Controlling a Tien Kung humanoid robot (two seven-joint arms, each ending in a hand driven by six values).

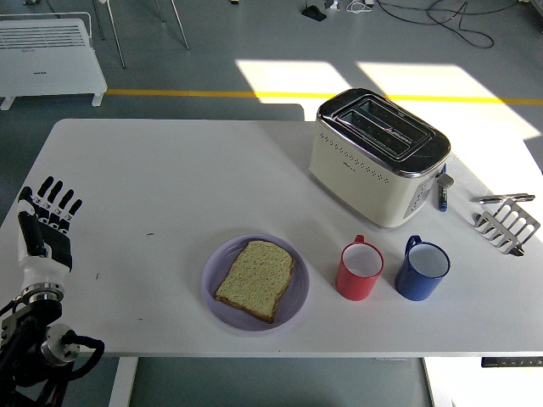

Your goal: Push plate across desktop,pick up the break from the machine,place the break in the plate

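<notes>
A slice of toasted bread lies flat in the lilac plate near the table's front edge, centre. The cream toaster stands at the back right with both slots empty. My left hand is raised at the table's left edge, fingers spread and straight, holding nothing, well apart from the plate. No right hand shows anywhere in the picture.
A red mug and a blue mug stand right of the plate. A metal toast rack lies at the right edge. A small blue item sits beside the toaster.
</notes>
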